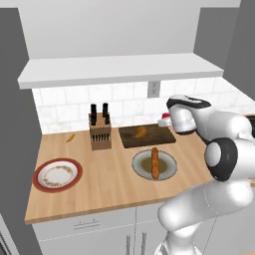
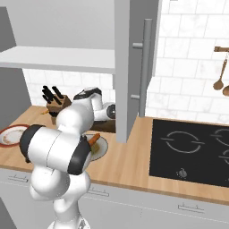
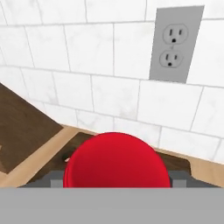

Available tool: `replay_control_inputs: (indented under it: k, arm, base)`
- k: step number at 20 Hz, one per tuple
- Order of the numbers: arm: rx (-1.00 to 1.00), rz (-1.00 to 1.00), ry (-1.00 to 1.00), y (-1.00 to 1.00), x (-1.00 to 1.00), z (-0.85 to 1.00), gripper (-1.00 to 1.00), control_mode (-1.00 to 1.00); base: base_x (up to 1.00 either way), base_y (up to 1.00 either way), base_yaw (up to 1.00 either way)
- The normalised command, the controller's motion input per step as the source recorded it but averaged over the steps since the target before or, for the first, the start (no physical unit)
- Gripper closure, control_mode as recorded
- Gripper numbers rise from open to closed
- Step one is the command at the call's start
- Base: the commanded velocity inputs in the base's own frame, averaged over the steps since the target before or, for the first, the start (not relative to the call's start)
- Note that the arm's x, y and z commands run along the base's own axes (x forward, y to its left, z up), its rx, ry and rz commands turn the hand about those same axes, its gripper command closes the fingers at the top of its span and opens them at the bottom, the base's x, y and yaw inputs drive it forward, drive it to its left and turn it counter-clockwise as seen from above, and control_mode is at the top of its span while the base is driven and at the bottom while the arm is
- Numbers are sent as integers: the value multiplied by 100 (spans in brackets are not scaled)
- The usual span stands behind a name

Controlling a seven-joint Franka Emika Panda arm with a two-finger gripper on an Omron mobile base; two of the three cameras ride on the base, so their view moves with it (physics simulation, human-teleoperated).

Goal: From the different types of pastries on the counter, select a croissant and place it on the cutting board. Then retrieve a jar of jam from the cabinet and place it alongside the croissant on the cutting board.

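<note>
Hand: the hand [image 3: 114, 186] is closed round the jar [image 3: 116, 161], grey fingers [image 3: 52, 178] pressed to either side of its red body; in the left base view the wrist sits over the board's right end.
Jar: red, a sliver of it [image 1: 165, 118] peeks out beside the wrist, right at the board's far right corner near the wall; whether it touches the board, I can't tell.
Board: dark brown board [image 1: 130, 138] lies on the bench [image 1: 107, 184] against the tiled wall, just right of the knife block [image 1: 100, 130].
Croissant: golden-brown croissant [image 1: 141, 131] sits on the board, around its middle, apart from the jar.
Stick: long orange-brown stick [image 1: 155, 162] lies on a grey plate [image 1: 168, 172] just in front of the board.
Red plate: a red-rimmed plate [image 1: 57, 175] rests at the bench's left, well apart from the board.
Small bit: a little orange piece [image 1: 70, 138] lies left of the knife block, too small to tell what it is.
Shelf: white shelf [image 1: 119, 69] runs along the wall above the bench.
Outlet: grey outlet [image 3: 176, 44] on the white tiles, straight ahead of the hand, above the jar.
Hob: black hob [image 2: 192, 151] is set into the bench off to the right, with wooden spoons [image 2: 219, 74] hanging on the wall above it.
</note>
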Motion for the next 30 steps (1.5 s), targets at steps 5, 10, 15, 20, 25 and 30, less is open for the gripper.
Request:
replay_control_inputs:
  k: [5,10,15,20,25,30]
  arm:
    - [-13,7,0,0,12,-29,100,-100]
    - [0,0,2,0,0,-5,100,-100]
    - [0,0,22,6,17,-22,100,-100]
    - [0,0,0,0,18,-1,100,-100]
    - [0,0,0,0,65,-20,100,-100]
    - [0,0,0,-1,9,-12,100,-100]
  base:
    - [0,0,0]
    - [0,0,0]
    - [0,0,0]
    - [0,0,0]
    - [0,0,0]
    - [0,0,0]
